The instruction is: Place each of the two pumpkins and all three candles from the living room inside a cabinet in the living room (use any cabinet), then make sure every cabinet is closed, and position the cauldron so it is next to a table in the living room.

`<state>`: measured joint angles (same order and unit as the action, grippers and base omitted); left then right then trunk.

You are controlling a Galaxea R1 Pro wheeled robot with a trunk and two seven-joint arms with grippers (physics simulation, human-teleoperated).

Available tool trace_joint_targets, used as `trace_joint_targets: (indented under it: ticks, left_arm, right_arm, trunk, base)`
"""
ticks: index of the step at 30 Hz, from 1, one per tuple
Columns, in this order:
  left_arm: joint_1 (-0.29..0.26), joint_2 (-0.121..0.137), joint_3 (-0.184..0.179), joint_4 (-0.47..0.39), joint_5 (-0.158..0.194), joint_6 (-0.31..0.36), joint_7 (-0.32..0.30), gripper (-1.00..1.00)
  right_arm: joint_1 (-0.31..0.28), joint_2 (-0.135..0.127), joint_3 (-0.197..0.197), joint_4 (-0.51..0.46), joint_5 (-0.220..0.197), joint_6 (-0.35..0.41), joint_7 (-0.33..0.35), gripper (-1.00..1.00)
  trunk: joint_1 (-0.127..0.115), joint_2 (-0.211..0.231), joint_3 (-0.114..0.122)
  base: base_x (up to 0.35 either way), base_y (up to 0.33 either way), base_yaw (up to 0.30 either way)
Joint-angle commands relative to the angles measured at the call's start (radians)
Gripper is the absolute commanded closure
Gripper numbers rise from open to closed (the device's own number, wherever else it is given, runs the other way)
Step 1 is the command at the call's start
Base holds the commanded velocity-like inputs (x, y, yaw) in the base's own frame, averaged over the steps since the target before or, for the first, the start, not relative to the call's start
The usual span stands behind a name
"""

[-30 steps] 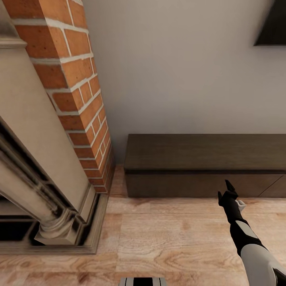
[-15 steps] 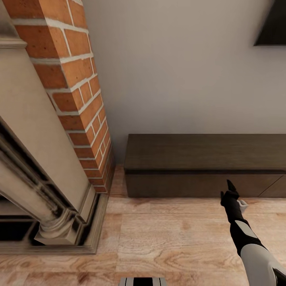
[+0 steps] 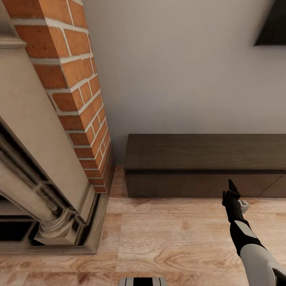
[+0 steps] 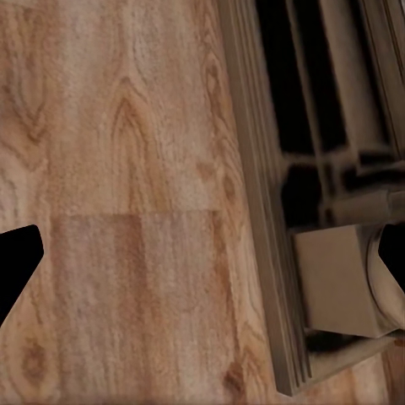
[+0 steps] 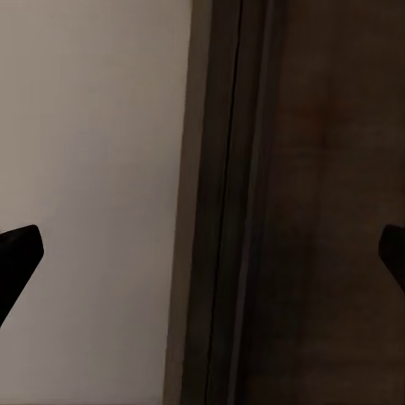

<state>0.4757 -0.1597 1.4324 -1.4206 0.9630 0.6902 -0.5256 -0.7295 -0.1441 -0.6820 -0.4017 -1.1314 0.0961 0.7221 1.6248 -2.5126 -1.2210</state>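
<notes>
The cabinet stands against the far wall, to the right of centre in the head view: a long, low, dark-brown unit with a flat top and plain, handle-less drawer fronts. The fronts that show sit flush; a slanted seam between two of them shows near the right edge. Its left end lies just beside the brick column.

The right end effector is raised on its black-and-white arm at the near right, its dark tips pointing up toward the cabinet's front, close to it; whether it touches cannot be told. In the right wrist view the cabinet is dark beside the pale wall, and the two fingertips sit at opposite edges of the picture, so this end effector is spread wide with nothing between the tips.

In the left wrist view the left end effector is likewise wide and empty, one black fingertip at each side, facing the wooden floor beside the stepped base of the fireplace.

In the head view the fireplace, with its pale moulded column and plinth, fills the left side in front of the brick. The floor is light wood planks. A dark panel hangs at the top right of the wall.
</notes>
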Motion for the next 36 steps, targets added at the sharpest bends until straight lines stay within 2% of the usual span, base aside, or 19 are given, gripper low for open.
trace_joint_targets:
  ticks: [1, 9, 22, 25, 31, 36]
  left_arm:
    - [0.0, 0.0, 0.001, 0.0, 0.004, 0.007, 0.001, -1.0]
    - [0.0, -0.001, 0.0, 0.0, 0.001, 0.007, -0.001, -1.0]
    - [0.0, -0.001, -0.002, 0.003, 0.008, 0.028, -0.003, -1.0]
    - [0.0, 0.0, 0.002, 0.02, -0.007, 0.016, -0.002, -1.0]
    - [0.0, 0.0, 0.002, 0.054, -0.007, 0.016, -0.002, -1.0]
    - [0.0, 0.0, 0.002, 0.082, -0.007, 0.016, -0.002, -1.0]
  right_arm:
    - [-0.001, 0.001, -0.001, 0.001, -0.007, 0.009, 0.005, -1.0]
    - [-0.001, 0.007, 0.01, 0.003, 0.028, 0.007, 0.005, -1.0]
    - [0.001, 0.005, 0.012, -0.005, 0.034, -0.016, -0.016, -1.0]
    - [0.004, 0.013, 0.03, -0.022, 0.046, 0.001, -0.033, -1.0]
    - [0.004, 0.013, 0.064, -0.042, 0.046, 0.035, -0.039, -1.0]
    - [0.004, 0.013, 0.064, -0.042, 0.046, 0.063, -0.039, -1.0]
  trunk:
    - [0.0, 0.0, -0.001]
    - [0.0, 0.0, -0.001]
    - [0.0, 0.0, -0.001]
    - [0.0, 0.0, -0.001]
    - [0.0, 0.0, -0.001]
    - [0.0, 0.0, -0.001]
  base:
    - [0.092, 0.03, 0.0]
    - [0.127, 0.07, 0.0]
    - [0.015, 0.009, 0.0]
    - [0.0, 0.0, 0.0]
    - [0.0, 0.0, 0.0]
    - [0.0, 0.0, 0.0]
